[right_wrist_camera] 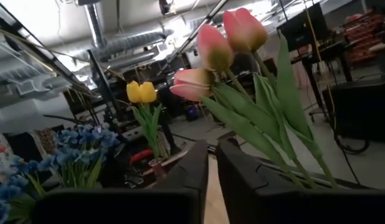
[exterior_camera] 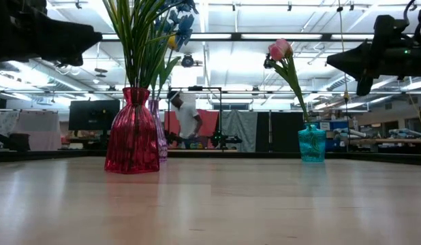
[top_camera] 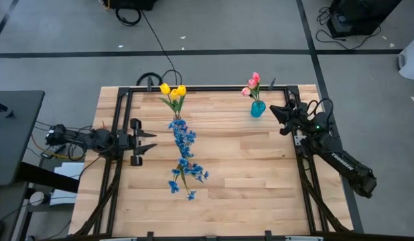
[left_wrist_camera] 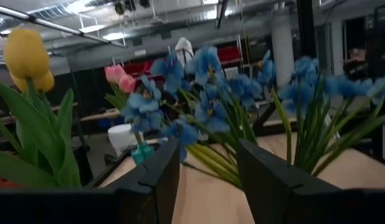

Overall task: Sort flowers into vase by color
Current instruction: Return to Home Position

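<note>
Three bunches stand in vases on the wooden table. Blue blossom sprays [top_camera: 183, 152] stand with their stems in a red vase [exterior_camera: 132, 133]. Yellow tulips [top_camera: 173, 92] stand in a purple vase [exterior_camera: 158, 129] behind it. Pink tulips [top_camera: 252, 85] stand in a teal vase [top_camera: 258, 109]. My left gripper [top_camera: 152, 141] hovers open at the table's left, its fingers [left_wrist_camera: 156, 180] pointing at the blue sprays [left_wrist_camera: 205, 87] with nothing between them. My right gripper [top_camera: 274, 110] hovers just right of the pink tulips [right_wrist_camera: 233, 37], only a narrow gap showing between its fingers [right_wrist_camera: 242, 174].
A black metal frame [top_camera: 214, 88] runs along the table's far, left and right edges. The bare wood [top_camera: 254, 181] at the table's middle and near side is free room. A person [exterior_camera: 188, 119] stands in the room beyond the far edge.
</note>
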Controlling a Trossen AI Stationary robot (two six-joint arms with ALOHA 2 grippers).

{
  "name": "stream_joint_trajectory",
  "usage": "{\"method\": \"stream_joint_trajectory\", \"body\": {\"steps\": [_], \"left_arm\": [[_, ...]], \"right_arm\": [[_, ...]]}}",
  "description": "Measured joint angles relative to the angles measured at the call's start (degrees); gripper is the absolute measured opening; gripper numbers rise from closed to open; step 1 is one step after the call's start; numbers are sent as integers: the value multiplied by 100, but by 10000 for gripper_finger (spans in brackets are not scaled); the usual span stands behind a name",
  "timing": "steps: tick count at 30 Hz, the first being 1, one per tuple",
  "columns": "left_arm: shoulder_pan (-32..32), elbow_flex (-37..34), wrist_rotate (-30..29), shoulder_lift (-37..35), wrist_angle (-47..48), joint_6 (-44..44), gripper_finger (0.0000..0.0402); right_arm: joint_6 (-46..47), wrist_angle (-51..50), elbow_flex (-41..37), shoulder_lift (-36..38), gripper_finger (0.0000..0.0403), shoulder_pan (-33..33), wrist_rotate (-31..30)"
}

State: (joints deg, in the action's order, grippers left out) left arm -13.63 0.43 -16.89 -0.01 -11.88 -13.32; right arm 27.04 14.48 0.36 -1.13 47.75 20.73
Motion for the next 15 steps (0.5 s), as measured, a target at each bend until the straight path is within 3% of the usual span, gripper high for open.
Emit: {"method": "stream_joint_trajectory", "body": {"steps": [5,15], "left_arm": [[0,0,-1,0,-46,7,163],[0,-2,0,0,-35,11,163]], "right_arm": [[-7,0,0,0,64,0,-7],[-16,-2,0,0,66,0,-7]]}}
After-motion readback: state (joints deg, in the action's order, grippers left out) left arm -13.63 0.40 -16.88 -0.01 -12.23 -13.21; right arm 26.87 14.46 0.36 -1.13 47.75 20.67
